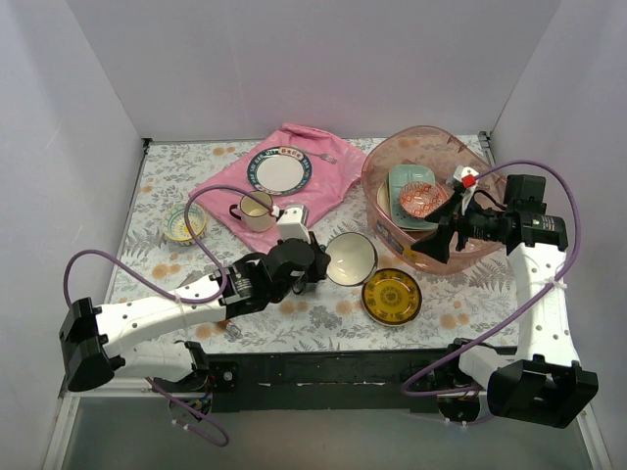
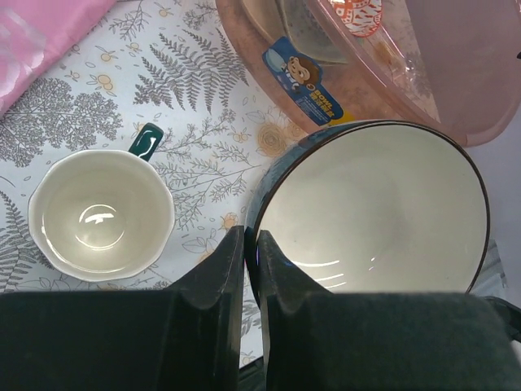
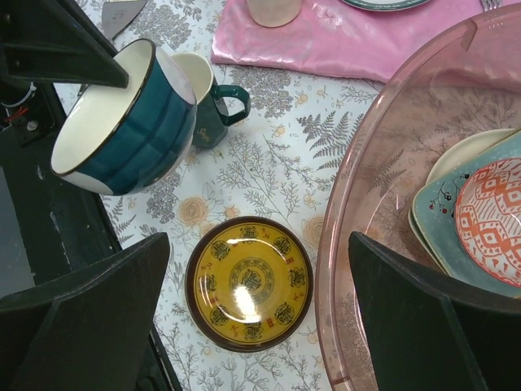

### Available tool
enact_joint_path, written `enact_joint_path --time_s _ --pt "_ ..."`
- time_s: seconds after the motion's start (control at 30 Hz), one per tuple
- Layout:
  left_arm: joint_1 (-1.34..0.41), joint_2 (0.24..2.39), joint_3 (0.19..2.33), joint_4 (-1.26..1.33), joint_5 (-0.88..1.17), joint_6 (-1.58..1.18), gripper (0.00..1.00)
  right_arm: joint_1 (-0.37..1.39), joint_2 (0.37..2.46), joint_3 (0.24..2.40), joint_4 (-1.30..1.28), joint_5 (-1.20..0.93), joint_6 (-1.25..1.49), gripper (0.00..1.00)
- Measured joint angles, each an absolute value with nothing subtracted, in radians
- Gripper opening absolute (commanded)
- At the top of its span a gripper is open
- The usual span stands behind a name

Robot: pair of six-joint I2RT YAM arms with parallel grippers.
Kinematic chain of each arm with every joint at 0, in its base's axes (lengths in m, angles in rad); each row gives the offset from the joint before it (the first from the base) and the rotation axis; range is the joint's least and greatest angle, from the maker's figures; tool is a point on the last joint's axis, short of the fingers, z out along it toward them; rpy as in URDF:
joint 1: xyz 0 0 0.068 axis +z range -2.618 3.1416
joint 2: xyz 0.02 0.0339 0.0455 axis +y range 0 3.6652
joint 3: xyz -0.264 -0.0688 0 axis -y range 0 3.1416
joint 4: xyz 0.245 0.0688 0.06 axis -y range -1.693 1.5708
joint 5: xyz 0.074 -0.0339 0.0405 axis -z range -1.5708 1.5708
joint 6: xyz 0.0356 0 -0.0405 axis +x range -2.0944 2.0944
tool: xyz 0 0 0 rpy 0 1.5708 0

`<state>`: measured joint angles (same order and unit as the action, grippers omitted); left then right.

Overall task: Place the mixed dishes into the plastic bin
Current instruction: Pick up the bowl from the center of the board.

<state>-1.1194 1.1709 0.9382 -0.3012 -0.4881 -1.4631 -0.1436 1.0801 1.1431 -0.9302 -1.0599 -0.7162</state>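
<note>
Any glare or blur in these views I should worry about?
Top external: even soft light, sharp. Left wrist: small highlights inside the mug and teal bowl; left gripper dark, little detail; plastic bin wall hazes the dishes behind it. Right wrist: bright glare spot on the yellow plate.

Bright, even light from overhead, soft shadows, small glare spots on the yellow plate [image 3: 248, 283] and inside the mug [image 2: 102, 214], everything fairly sharp.
</note>
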Motion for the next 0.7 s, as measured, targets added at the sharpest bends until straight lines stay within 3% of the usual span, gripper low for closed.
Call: enact_joint_path --time_s 0.7 --pt "-1.241 1.414 1.081 -0.292 -0.76 -1.517 0.0 -0.089 1.118 1.171 -0.997 -0.989 -0.686 0.97"
